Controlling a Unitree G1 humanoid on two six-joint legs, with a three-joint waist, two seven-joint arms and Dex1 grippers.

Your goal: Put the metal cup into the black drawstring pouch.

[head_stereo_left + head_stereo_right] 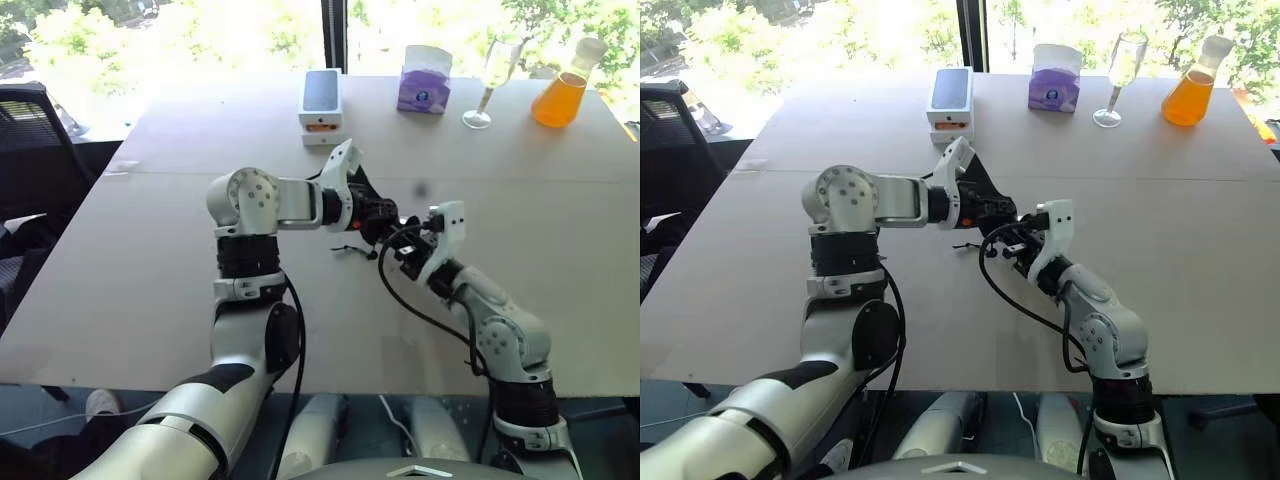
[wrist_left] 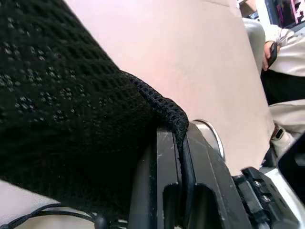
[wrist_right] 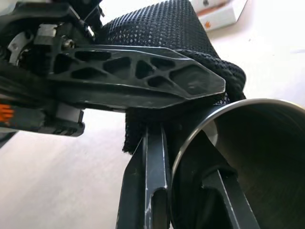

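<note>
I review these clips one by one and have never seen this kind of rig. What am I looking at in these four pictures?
This is a humanoid robot with two arms, each ending in a two-fingered gripper. The two wide pictures come from cameras on its head, looking down over a pale table. The two close-ups come from cameras on its wrists.

The left gripper is shut on the black drawstring pouch, a mesh fabric bag. The right gripper is shut on the rim of the metal cup, one finger inside it, holding it right beside the pouch.

At the table's far edge stand a white phone box, a purple tissue box, a wine glass and a flask of orange liquid.
</note>
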